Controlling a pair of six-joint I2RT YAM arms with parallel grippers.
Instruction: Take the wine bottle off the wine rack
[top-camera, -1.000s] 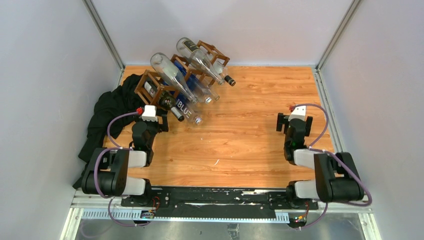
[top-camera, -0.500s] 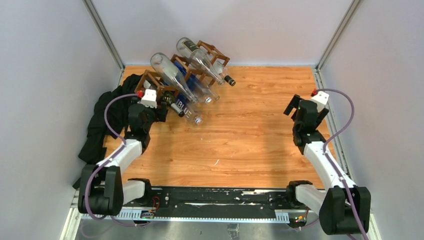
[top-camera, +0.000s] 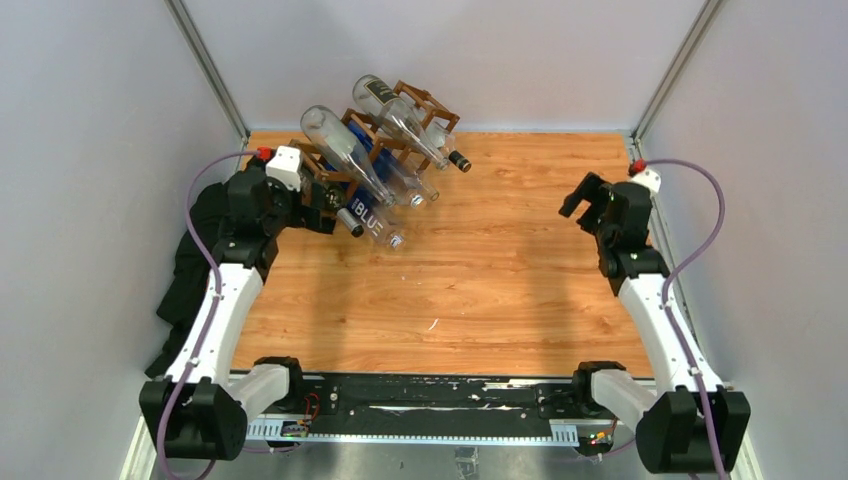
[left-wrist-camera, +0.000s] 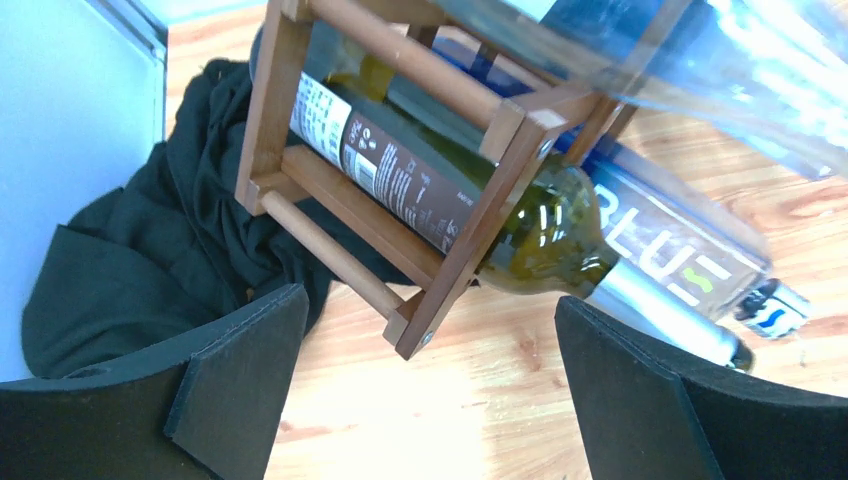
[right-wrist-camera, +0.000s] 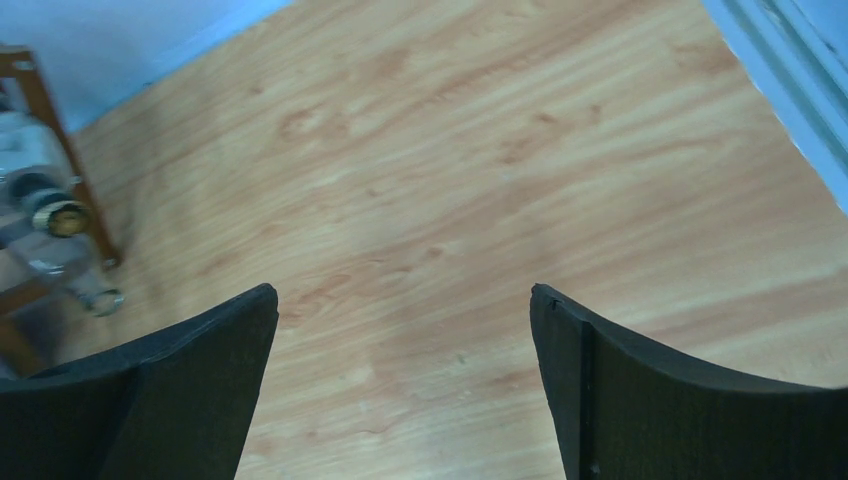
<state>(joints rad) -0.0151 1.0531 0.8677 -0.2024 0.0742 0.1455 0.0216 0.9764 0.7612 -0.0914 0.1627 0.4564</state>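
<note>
Lining up on the wine bottle (left-wrist-camera: 400, 180)

Your left gripper (left-wrist-camera: 428, 330) — jaws wide, empty — is nearest: the green wine bottle lies ahead in the end cell of the wine rack (left-wrist-camera: 475, 230), neck slanting out rightward. The right gripper (right-wrist-camera: 402, 292), spread too, hangs well apart.
</note>
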